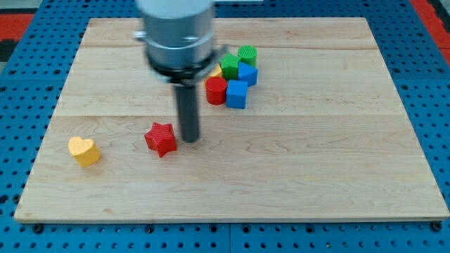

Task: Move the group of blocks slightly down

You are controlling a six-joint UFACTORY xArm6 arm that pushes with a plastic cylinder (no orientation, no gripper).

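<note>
A tight group of blocks sits at the upper middle of the wooden board [316, 161]: a green cylinder [247, 55], a green star [230, 66], a blue block [247, 73], a blue cube [237, 93], a red cylinder [216, 90] and a yellow block [214, 73] mostly hidden behind the arm. My tip [190, 139] rests on the board below and to the left of the group, just right of a red star [161, 138]. A yellow heart [84, 150] lies apart at the lower left.
The arm's grey body [177, 35] hangs over the board's top middle and hides part of the group. Blue pegboard [28, 70] surrounds the board on all sides.
</note>
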